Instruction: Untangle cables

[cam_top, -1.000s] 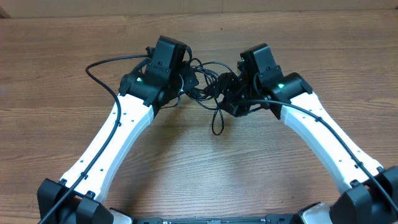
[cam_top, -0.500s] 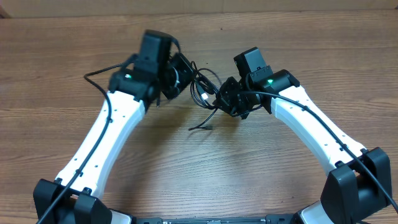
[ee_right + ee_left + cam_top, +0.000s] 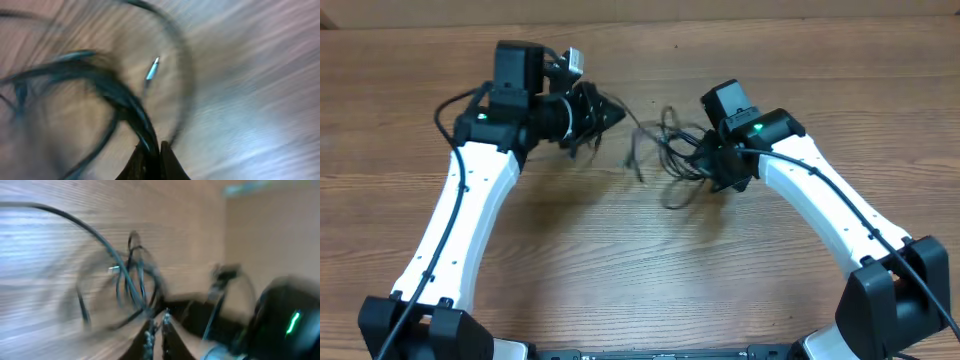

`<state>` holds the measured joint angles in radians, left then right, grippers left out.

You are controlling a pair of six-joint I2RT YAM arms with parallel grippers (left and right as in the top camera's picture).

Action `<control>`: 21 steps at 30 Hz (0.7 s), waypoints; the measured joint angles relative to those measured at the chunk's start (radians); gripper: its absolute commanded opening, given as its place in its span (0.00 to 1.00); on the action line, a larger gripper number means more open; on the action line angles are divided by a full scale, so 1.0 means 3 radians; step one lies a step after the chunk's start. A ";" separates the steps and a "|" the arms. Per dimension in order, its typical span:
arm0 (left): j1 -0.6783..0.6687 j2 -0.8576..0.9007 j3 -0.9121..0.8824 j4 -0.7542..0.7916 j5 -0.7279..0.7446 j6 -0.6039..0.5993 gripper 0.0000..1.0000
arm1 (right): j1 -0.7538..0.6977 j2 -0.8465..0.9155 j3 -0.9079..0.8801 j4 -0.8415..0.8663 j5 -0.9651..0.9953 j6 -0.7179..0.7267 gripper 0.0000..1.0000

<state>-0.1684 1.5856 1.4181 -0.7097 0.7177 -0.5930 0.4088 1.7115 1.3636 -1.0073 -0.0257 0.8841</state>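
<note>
Since a second ago, the left gripper (image 3: pixel 616 113) is swinging away to the left and toward the far side of the surface (image 3: pixel 620 260), and the gap between the two arms is widening. The right gripper (image 3: pixel 708 160) is moving lower and to the right. The cables (image 3: pixel 672 150) are being drawn out between them instead of sitting bunched between the two wrists.

In the overhead view, most of the black loops are lying just beside the right gripper. One thin strand is running from them up toward the left gripper, and a loose end is dangling between the two.

The left wrist view is blurring with motion. The left gripper (image 3: pixel 156 326) is showing its jaws pressed together on a strand, with the cables (image 3: pixel 131 275) looping over the wood beyond.

The right wrist view is also smearing. The right gripper (image 3: pixel 151 156) is keeping its jaws pinched on a dark bundle of the cables (image 3: pixel 117 97), and a small silvery plug tip (image 3: pixel 152 68) is hanging free above them.
</note>
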 measured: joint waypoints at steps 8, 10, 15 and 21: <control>0.0015 -0.0031 0.0013 -0.0777 -0.0507 0.1499 0.20 | -0.0203 -0.0033 0.0397 -0.0112 -0.0055 -0.0617 0.04; 0.0015 -0.0029 0.0013 -0.0749 -0.0600 0.1507 0.31 | -0.0198 -0.0118 0.0467 -0.0053 -0.0254 -0.0787 0.04; 0.0015 -0.0027 0.0013 -0.0571 -0.0692 0.1193 0.60 | -0.0197 -0.0248 0.0493 0.0046 -0.0809 -0.1139 0.07; 0.0015 -0.0027 0.0013 -0.0477 -0.0741 0.0851 0.71 | -0.0197 -0.0248 0.0493 0.0233 -0.1588 -0.1723 0.11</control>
<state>-0.1638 1.5776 1.4220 -0.8528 0.4953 -0.3378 0.3496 1.6371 1.5116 -0.9375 -0.5022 0.3672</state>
